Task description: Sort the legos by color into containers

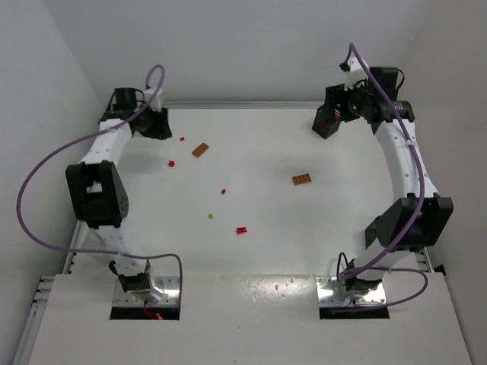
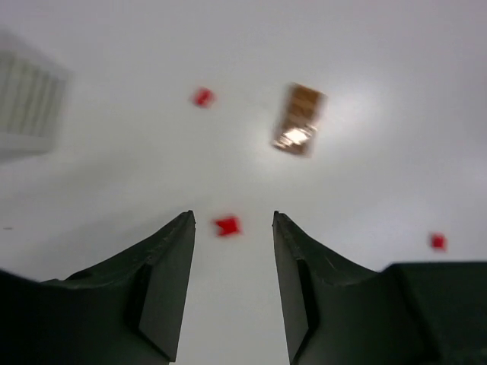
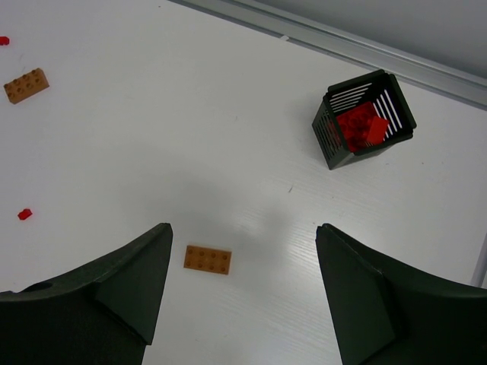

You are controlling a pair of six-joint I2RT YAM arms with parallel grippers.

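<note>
Small legos lie scattered on the white table: two orange-brown plates [image 1: 201,150] [image 1: 301,179], several tiny red bricks such as one [image 1: 241,230] near the middle, and a yellow-green one [image 1: 211,216]. My left gripper [image 1: 158,124] is open at the far left. In the left wrist view it [image 2: 233,215] hovers with a red brick [image 2: 227,225] just beyond its tips. My right gripper [image 1: 342,103] is open and empty at the far right, above a black basket [image 1: 326,125]. In the right wrist view the gripper [image 3: 244,226] is high over an orange-brown plate [image 3: 207,259], and the black basket [image 3: 332,148] holds red legos [image 3: 361,125].
Part of a white slatted basket [image 2: 27,106] shows at the left edge of the left wrist view. An orange-brown plate [image 2: 298,119] and two more red bricks [image 2: 202,96] [image 2: 437,241] lie beyond my left fingers. White walls close the table at the back and sides.
</note>
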